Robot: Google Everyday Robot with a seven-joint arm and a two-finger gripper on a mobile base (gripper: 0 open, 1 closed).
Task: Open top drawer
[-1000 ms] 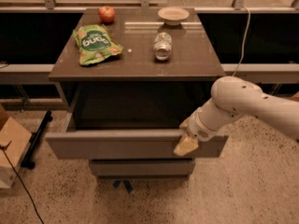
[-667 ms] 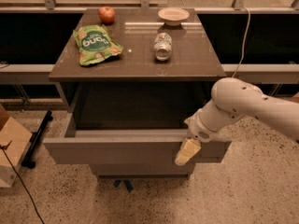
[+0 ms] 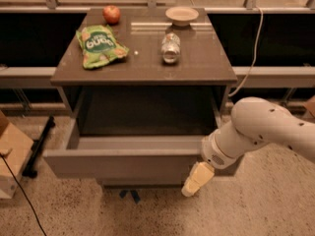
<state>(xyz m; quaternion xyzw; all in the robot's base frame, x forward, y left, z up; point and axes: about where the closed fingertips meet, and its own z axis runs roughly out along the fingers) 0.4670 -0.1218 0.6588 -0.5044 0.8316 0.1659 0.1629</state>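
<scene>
**Top drawer is nearly all the way out**

The top drawer [image 3: 123, 162] sticks far out from under the table top [image 3: 202, 65], and I can see its deep grey inside. My gripper [image 3: 198, 179] is at the right end of the front panel. It is not holding on. I think little is left.

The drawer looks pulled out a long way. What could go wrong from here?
The top drawer is far out, so more pulling might drag it off its runners. The gripper sits low at the right end of the drawer's front, near the bottom edge; an off-centre pull could skew the drawer or slip off. The can lies on its side on the cabinet top, so a jolt might roll it.
</scene>
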